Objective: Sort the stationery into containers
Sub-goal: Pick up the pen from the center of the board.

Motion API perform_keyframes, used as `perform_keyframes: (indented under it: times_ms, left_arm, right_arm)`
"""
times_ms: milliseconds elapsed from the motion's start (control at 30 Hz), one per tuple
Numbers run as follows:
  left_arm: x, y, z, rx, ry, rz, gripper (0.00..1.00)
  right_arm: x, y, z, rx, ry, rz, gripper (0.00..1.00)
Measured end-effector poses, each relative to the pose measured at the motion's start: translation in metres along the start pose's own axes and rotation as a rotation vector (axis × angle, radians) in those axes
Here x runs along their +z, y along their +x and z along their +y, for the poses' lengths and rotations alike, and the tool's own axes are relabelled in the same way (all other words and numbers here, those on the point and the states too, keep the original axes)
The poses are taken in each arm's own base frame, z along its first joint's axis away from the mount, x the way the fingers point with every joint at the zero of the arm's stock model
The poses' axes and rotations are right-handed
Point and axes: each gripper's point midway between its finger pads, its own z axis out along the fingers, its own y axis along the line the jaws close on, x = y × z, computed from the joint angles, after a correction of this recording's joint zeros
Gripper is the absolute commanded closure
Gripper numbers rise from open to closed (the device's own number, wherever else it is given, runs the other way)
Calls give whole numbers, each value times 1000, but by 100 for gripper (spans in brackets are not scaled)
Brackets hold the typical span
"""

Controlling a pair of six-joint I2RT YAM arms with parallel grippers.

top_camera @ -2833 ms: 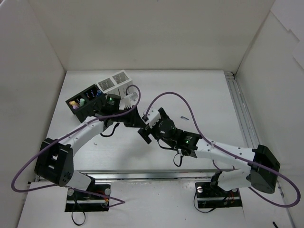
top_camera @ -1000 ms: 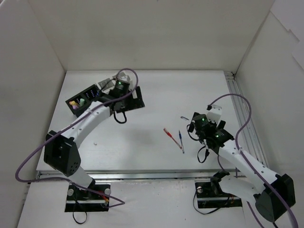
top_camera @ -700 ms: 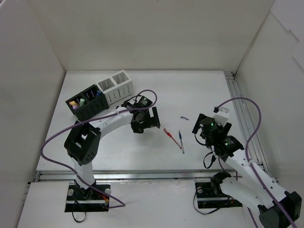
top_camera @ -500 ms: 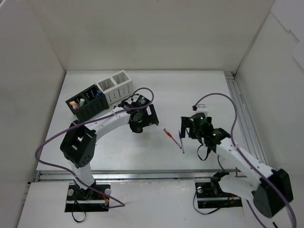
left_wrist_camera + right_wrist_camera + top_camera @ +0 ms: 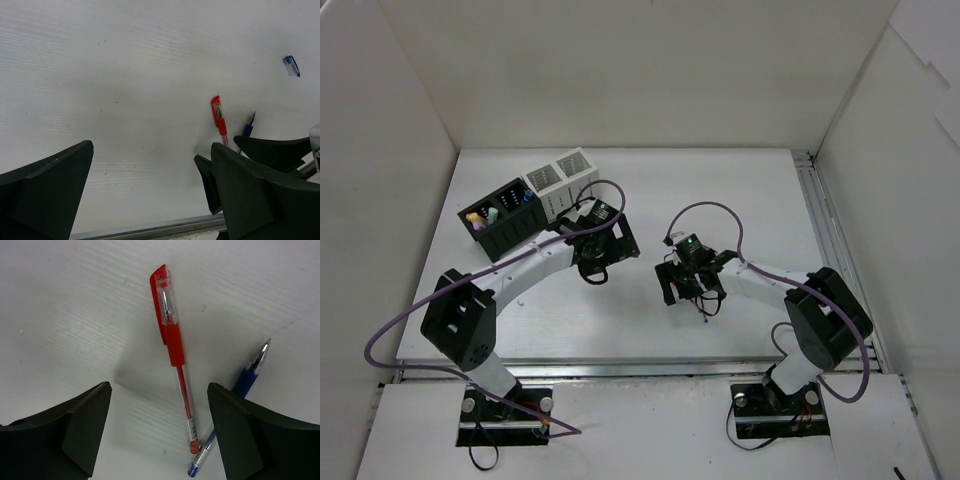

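Left wrist view: the lower ends of the red pen (image 5: 218,117) and the blue pen (image 5: 248,129) are hidden behind dark gripper parts. The small blue item (image 5: 291,65) is the blue pen's cap.

Top view: the right gripper (image 5: 686,288) covers both pens mid-worktop. The contents of the black organiser (image 5: 503,215), near the left edge, are too small to identify.

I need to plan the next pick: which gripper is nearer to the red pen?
Right. The right gripper is over the red pen, with one open finger on each side. The left gripper is farther away, toward the black organiser.
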Motion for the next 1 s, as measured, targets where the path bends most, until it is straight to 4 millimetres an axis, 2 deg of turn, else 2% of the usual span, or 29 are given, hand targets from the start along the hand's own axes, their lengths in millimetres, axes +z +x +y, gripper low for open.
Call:
perform_keyframes:
  times_ms: [33, 67, 133, 167, 200, 233, 433, 600, 700, 867, 967, 1000]
  left_arm:
    - [1, -1, 2, -1, -8, -6, 0]
    - [1, -2, 3, 1, -12, -10, 0]
    - [1, -3, 5, 5, -17, -19, 0]
    - [1, -4, 5, 6, -19, -24, 0]
    - [0, -5, 5, 9, -18, -27, 0]
    - [0, -6, 5, 12, -17, -28, 0]
    - [-1, -9, 7, 36, -17, -35, 0]
    - [-2, -9, 3, 66, 30, -32, 0]
    - [-4, -5, -8, 106, 96, -2, 0]
    - [-10, -3, -27, 134, 211, 5, 0]
    - [-15, -5, -32, 136, 236, -11, 2]
    - [-16, -6, -34, 136, 244, -17, 5]
  right_arm:
    - [2, 1, 0, -2, 1, 4, 34]
    - [3, 0, 0, -7, 6, 4, 38]
    - [6, -2, 0, -6, 13, -1, 51]
    - [7, -3, 1, -7, 17, -4, 62]
    - [8, -5, 1, -10, 21, -8, 67]
    - [10, -6, 2, -8, 27, -12, 76]
    - [12, -4, 16, -33, 35, -26, 96]
    - [11, 1, 33, -80, 15, -24, 100]
    - [4, 0, 44, -112, -3, -45, 100]
    - [-32, -34, 68, -101, -90, -232, 100]
    - [-57, -64, 82, -84, -156, -376, 100]
    - [-63, -73, 87, -80, -174, -416, 100]
